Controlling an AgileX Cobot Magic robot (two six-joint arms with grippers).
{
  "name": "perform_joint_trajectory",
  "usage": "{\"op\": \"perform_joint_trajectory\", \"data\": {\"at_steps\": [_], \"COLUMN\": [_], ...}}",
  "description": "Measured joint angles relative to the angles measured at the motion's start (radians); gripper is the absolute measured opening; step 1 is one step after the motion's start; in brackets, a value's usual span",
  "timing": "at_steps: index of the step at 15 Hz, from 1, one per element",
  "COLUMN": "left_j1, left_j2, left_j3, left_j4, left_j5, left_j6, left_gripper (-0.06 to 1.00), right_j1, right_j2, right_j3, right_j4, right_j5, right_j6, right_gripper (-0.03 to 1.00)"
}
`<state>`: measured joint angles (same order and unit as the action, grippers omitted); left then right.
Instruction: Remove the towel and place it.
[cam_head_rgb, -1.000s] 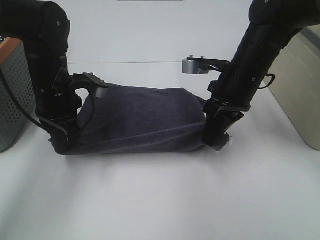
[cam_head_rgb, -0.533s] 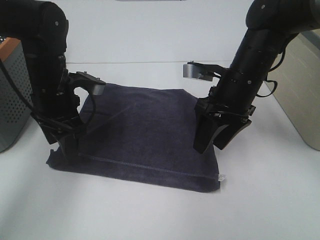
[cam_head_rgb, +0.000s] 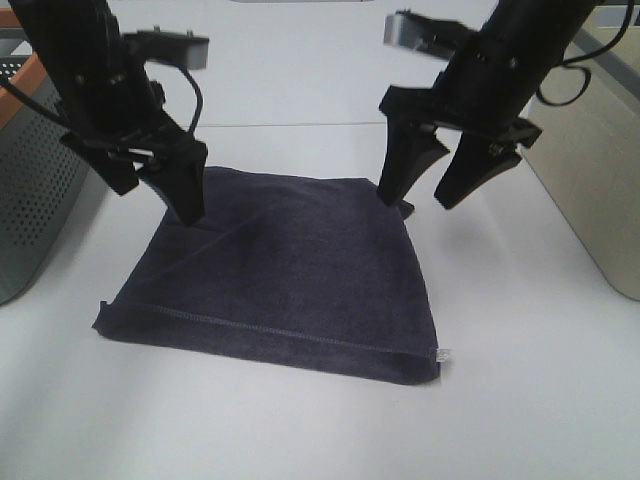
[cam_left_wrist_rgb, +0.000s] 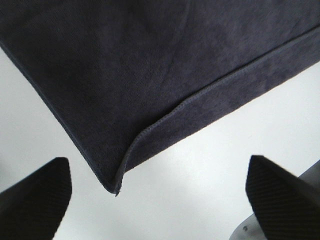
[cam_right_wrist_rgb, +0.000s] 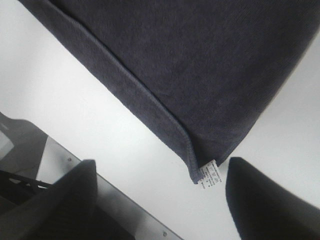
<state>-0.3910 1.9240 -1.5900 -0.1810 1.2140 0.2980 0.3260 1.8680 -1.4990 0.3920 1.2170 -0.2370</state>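
While towel lies flat, grey mesh bin sits beside it.

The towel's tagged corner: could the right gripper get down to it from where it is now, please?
Probably yes. The right gripper hangs open above the towel, and the tagged corner lies flat on the bare table with nothing over it.

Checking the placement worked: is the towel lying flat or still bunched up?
Lying flat. The towel is spread on the table, hem straight along its near edge; both open grippers are raised clear.
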Motion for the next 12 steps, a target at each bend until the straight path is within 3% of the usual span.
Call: {"op": "perform_joint_trajectory", "data": {"at_steps": [2, 6, 8, 12], "left_j1": [0.000, 0.037, 0.145, 0.426], "left_j2": [-0.071, -0.212, -0.268, -0.394], "left_j3": [-0.052, -0.112, -0.113, -0.044], "left_j4": [0.023, 0.151, 0.156, 0.138], "left_j5": [0.001, 0.001, 0.002, 0.002], "left_j6": [-0.094, -0.239, -0.259, -0.248], "left_gripper": [0.88, 0.89, 0.89, 0.89], "right_j1": [0.000, -0.008, -0.074, -0.298], "right_j2": [-0.085, -0.239, -0.289, -0.382], "right_j3": [-0.048, -0.108, -0.108, -0.100], "right_j4": [-0.040, -0.176, -0.200, -0.240], "right_j5": [0.001, 0.003, 0.004, 0.003], "right_j6": [0.112, 0.336, 0.377, 0.383], "right_gripper": [0.72, 0.72, 0.72, 0.72]}}
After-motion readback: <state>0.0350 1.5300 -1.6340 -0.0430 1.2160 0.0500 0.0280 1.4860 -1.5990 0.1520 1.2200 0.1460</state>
